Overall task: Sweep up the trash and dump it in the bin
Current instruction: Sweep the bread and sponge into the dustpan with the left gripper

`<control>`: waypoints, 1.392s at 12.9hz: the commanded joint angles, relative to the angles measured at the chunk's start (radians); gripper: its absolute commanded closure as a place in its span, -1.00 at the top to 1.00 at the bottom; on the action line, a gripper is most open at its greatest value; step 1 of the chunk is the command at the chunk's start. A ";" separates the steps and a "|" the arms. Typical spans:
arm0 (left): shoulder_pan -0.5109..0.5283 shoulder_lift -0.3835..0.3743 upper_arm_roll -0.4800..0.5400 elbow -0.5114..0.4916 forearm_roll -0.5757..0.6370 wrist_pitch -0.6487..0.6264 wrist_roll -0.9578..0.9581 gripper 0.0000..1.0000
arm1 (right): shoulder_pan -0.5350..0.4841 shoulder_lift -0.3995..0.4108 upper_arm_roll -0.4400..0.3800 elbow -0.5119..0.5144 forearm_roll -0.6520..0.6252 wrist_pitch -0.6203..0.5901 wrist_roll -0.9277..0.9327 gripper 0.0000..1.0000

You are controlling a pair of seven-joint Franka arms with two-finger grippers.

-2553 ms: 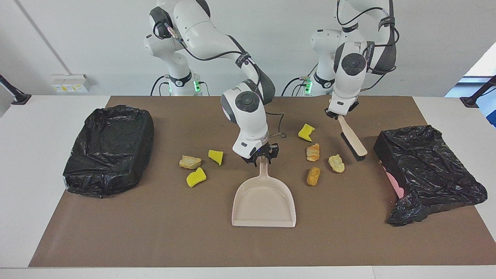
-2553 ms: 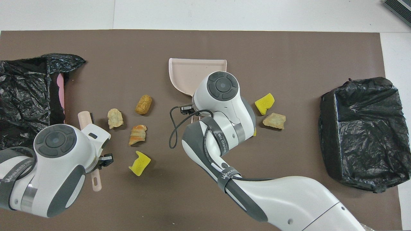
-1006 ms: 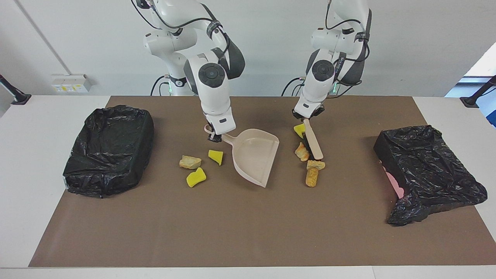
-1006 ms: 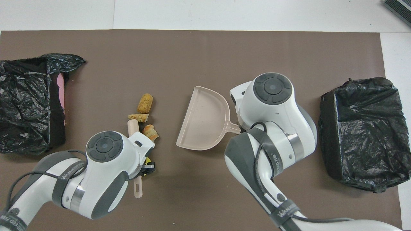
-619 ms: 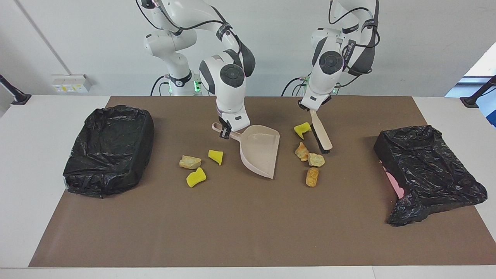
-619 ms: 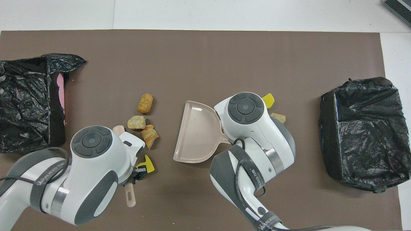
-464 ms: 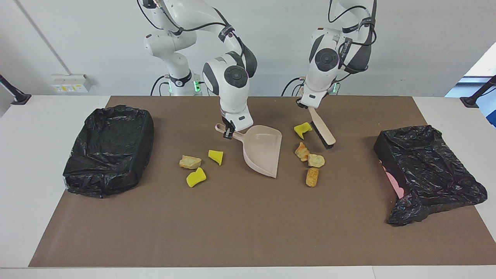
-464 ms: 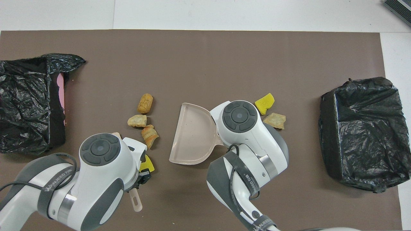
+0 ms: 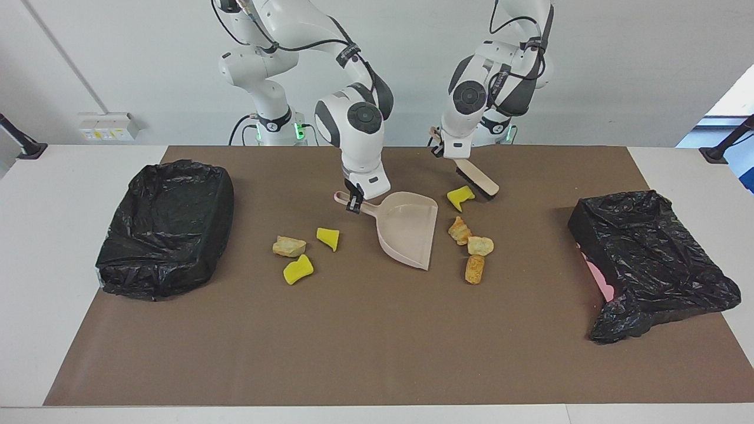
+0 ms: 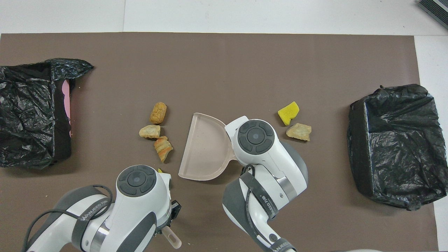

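Pink plastic dustpan (image 9: 409, 227) shifted toward crusty lumps (image 9: 475, 253); both hands clenched on handles.

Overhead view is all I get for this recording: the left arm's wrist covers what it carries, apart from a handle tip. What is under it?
Observer: The left end effector is shut on the handle of a brush. Its bristle end hangs slanted right beside a yellow sponge piece.
Operator: And under the right wrist?
Observer: The right end effector grips the dustpan by its handle. The pan's open edge faces the bread lumps.
Operator: I count two scraps toward the right arm's end.
Observer: There are three. A second yellow piece lies beside the pan, hidden from you by that arm.
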State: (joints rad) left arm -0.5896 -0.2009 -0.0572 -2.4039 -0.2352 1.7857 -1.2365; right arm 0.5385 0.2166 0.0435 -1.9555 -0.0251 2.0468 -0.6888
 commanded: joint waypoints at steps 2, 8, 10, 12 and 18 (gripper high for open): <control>-0.050 0.003 0.014 -0.058 -0.079 0.177 -0.092 -1.00 | 0.000 -0.013 0.003 -0.020 -0.019 0.023 0.029 -1.00; 0.079 0.086 0.020 -0.011 -0.078 0.320 0.069 -1.00 | 0.000 -0.013 0.003 -0.020 -0.021 0.019 0.031 -1.00; 0.082 0.093 0.019 -0.011 -0.078 0.382 0.185 -1.00 | -0.006 -0.011 0.001 -0.016 -0.021 0.001 0.029 -1.00; 0.073 0.094 0.017 -0.009 -0.078 0.391 0.390 -1.00 | -0.012 -0.003 0.004 0.021 0.002 -0.107 0.066 -1.00; 0.008 0.092 0.011 0.002 -0.076 0.388 0.707 -1.00 | -0.003 -0.010 0.006 0.013 0.002 -0.105 0.063 -1.00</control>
State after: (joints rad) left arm -0.5409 -0.1231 -0.0492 -2.4205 -0.2978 2.1633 -0.6087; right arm 0.5370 0.2164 0.0428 -1.9411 -0.0237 1.9596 -0.6434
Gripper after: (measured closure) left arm 0.736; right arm 0.670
